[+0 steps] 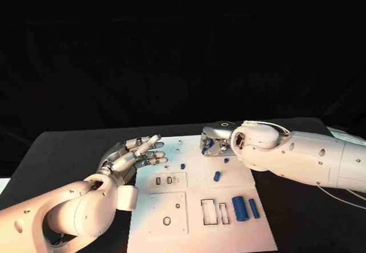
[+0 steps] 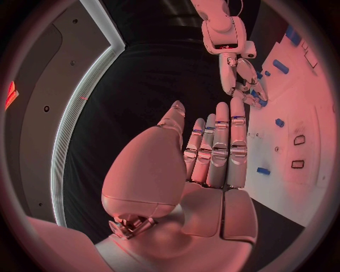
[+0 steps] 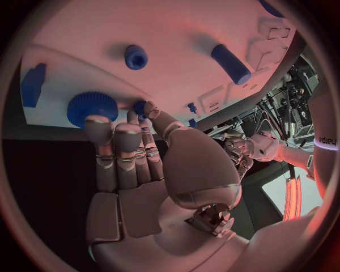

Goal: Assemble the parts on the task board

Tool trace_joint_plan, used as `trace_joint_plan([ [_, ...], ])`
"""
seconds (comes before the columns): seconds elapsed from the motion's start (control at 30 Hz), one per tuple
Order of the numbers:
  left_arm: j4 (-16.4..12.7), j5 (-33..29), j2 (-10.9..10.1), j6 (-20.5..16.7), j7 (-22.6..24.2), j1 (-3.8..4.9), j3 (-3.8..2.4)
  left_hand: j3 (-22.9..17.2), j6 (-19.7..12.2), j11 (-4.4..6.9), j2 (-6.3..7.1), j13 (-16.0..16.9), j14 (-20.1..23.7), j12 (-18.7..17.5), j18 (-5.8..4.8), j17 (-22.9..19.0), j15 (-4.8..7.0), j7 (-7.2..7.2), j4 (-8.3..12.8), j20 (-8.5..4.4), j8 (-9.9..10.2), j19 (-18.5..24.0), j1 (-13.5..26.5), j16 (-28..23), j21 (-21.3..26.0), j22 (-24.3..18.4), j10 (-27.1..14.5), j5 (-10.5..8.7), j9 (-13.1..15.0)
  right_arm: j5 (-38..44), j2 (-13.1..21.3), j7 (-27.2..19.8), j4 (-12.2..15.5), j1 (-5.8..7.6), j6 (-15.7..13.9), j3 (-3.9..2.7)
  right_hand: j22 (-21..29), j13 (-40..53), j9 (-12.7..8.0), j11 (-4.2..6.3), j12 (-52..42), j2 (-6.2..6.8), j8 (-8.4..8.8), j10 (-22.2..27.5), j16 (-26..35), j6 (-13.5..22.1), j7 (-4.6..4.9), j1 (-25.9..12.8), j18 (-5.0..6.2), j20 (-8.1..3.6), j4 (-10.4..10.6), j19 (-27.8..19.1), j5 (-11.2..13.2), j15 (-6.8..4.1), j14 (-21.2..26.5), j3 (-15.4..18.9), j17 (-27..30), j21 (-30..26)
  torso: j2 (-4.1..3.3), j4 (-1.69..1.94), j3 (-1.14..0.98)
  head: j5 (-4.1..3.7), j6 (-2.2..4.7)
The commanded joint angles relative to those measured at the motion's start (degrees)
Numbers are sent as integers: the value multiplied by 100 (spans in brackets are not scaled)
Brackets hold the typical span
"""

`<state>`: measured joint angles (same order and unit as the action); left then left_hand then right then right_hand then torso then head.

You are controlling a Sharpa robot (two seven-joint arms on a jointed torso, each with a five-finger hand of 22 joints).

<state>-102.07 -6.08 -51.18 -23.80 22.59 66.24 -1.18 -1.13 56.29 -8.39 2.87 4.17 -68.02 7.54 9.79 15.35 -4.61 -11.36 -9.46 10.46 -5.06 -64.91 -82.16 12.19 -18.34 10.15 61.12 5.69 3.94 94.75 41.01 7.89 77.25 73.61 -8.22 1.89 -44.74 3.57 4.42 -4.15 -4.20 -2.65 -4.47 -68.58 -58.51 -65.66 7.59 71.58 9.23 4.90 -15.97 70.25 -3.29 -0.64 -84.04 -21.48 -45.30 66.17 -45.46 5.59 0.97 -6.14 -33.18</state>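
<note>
We see the right hand (image 1: 214,141) at the white board's (image 1: 201,239) one o'clock corner, fingertips pinching a small blue gear (image 3: 141,107), likely to seat it. The left hand (image 1: 134,156) hovers at ten o'clock, fingers straight, empty.

Left hand (image 1: 134,156) hovers flat, fingers straight (holding nothing); right hand (image 1: 216,141) reaches down, fingertips pinching.

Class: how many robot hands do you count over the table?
2. The left robot hand is at the task board's far left corner; the right robot hand reaches down at its far end.
</note>
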Motion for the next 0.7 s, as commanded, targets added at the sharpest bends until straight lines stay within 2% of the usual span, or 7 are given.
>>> trace_joint_plan([
  [0.03, -16, -14, 0, 73, 14, 12, -5, -8, -11, -2, -27, -7, -33, -27, 33, 8, -26, -30, 31, -1, 31, -46, 49, 25, -34, 8, -53, 18, -10, 217, 9, 86, 19, -17, -205, 14, -246, 32, 49, 40, -38, -118, -58, -148, -165, -111, -24, 97, -143, -11, 12, 116, 24, -57, -146, -126, -172, 166, -15, 6, -2, -25, -7],
  [0.1, -13, -14, -2, 74, 10, 12, -5, -8, -11, -2, -27, -7, -33, -27, 33, 8, -26, -30, 31, -1, 31, -46, 49, 25, -34, 8, -53, 18, -10, 205, 18, 43, 48, -17, -468, 13, -453, 38, 70, 62, -47, -116, -81, -236, -265, -171, -36, 90, -176, -25, 32, 198, 30, -72, -155, -199, -269, 303, -18, 9, -1, -26, -6],
  [0.27, 4, -14, -3, 76, 8, 13, -5, -10, -13, -3, -29, -7, -34, -28, 33, 11, -27, -31, 34, -1, 33, -46, 48, 26, -35, 9, -56, 18, -10, 98, 45, -51, 141, -18, -1112, 1, -546, 32, 92, 72, -7, -62, -78, -290, -329, -196, -38, 79, -188, -38, 53, 204, 24, -79, -129, -330, -295, 393, -23, 16, 4, -48, 27],
  [0.37, 13, -15, -6, 79, 9, 14, -5, -10, -13, -3, -29, -7, -34, -28, 33, 11, -27, -31, 34, -1, 33, -46, 48, 26, -35, 9, -56, 18, -10, 20, 51, -67, 185, -18, -1400, -17, -576, 27, 96, 62, 27, -28, -59, -285, -349, -181, -23, 85, -191, -36, 54, 192, 15, -70, -111, -419, -293, 427, -29, 20, 10, -38, 47],
  [0.53, 22, -15, -10, 101, 23, 14, -5, -6, -20, -7, -25, -8, -34, -34, 32, 25, -29, -35, 45, 0, 40, -48, 52, 26, -36, 12, -68, 15, -9, -34, -35, -41, 151, -18, -1640, -36, -611, 21, 100, 44, 56, 35, -28, -253, -372, -155, -4, 73, -193, -24, 66, 173, 13, -56, -89, -518, -289, 467, -41, 30, 13, -3, 99],
  [0.7, 25, -15, -14, 112, 28, 14, -5, -3, -20, -8, -21, -8, -34, -35, 32, 27, -30, -36, 46, 1, 41, -48, 55, 26, -36, 12, -69, 14, -9, -45, -206, -32, 22, -17, -1709, -41, -616, 18, 101, 34, 63, 68, -11, -229, -375, -140, 5, 64, -192, -17, 76, 157, 17, -47, -78, -564, -275, 479, -48, 31, 13, 21, 124],
])
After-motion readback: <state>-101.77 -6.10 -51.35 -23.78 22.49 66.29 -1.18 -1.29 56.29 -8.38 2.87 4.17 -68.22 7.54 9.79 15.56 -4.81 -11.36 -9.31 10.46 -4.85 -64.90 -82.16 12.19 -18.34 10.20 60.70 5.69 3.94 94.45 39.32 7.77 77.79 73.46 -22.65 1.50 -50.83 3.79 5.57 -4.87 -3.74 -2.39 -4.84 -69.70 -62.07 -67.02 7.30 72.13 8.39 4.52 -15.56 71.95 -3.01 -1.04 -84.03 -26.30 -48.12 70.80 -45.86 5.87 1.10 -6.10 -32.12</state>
